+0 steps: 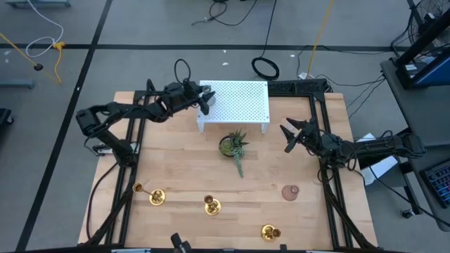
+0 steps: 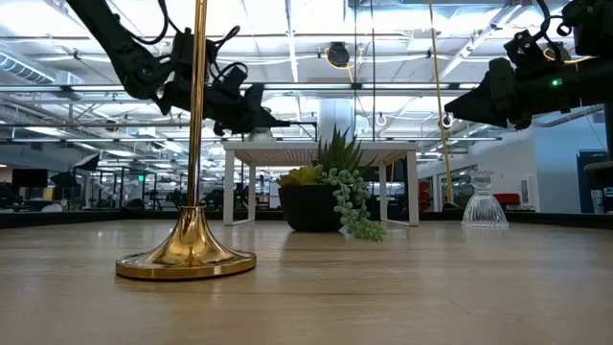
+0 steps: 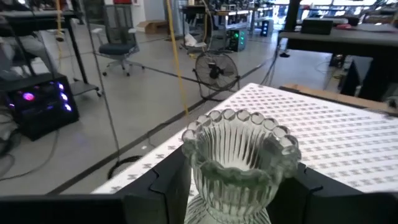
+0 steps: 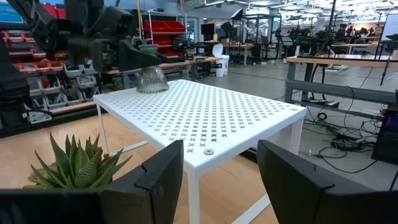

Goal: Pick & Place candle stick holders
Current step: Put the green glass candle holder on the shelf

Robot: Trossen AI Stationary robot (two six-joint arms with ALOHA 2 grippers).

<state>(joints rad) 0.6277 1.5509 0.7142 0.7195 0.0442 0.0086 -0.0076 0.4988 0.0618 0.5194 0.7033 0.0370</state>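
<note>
I see my left gripper (image 1: 204, 98) pinching a clear ribbed glass holder (image 3: 239, 163) between its fingers, held over the left side of the white perforated stand (image 1: 239, 102). From the right wrist view, the glass piece (image 4: 152, 79) sits at or just above the stand's surface; I cannot tell whether it touches. I judge this placement nearly done but not released.

My right gripper (image 1: 292, 135) hovers with fingers spread apart and empty, beside the stand, near the potted plant (image 1: 233, 146).

Three gold candle stick holders (image 1: 211, 205) wait along the table's front edge: one at the left (image 1: 156, 197) standing upright on its base, one in the middle, one toward the right (image 1: 270, 232). A second clear glass holder (image 1: 290, 192) stands on the right side. So most of the task seems left.

The stand's top is mostly bare, giving room. The plant sits between stand and front row, so I would route arms around it. The gold pieces lie close to the table edge (image 1: 211, 242).
</note>
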